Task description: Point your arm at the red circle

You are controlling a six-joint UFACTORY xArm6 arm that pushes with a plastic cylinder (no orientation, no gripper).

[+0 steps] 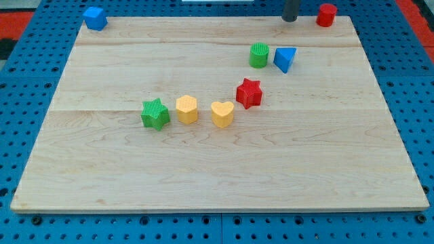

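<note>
The red circle block (pixel 326 15) stands at the top right corner of the wooden board (pixel 102 169). My tip (pixel 289 19) is at the view's top edge, a short way to the left of the red circle and apart from it. A green circle block (pixel 258 55) and a blue triangle block (pixel 285 59) sit side by side below my tip.
A red star block (pixel 249 93), a yellow heart block (pixel 222 114), a yellow hexagon block (pixel 186 108) and a green star block (pixel 155 113) lie in a rough row across the middle. A blue cube block (pixel 95 17) sits at the top left corner.
</note>
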